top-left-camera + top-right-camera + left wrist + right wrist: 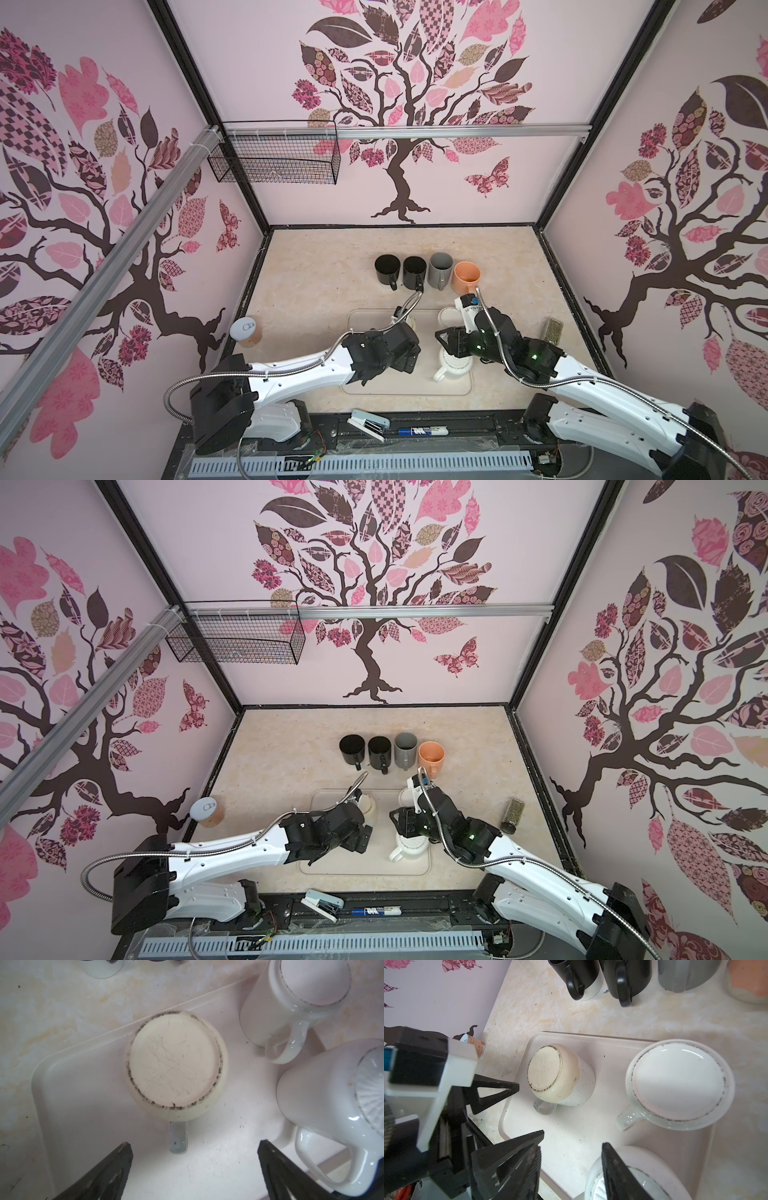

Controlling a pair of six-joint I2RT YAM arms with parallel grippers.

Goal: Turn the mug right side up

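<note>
Cream mug [174, 1059] is sitting upside down near the far-left corner of the tray [62, 1084], scuffed base facing up, long axis standing vertical, handle pointing back toward the robot. Left gripper [194, 1144] is hovering just beside that handle, jaws spread wide and gripping nothing. Plain white mug [291, 1001] and ribbed-base mug [322, 1095] are standing inverted on the tray's right half, crowding that side. Right gripper [573, 1138] is hanging over the ribbed-base mug, jaws parted with bare tray showing between them. Four upright mugs [440, 268] are lining the counter beyond the tray
</note>
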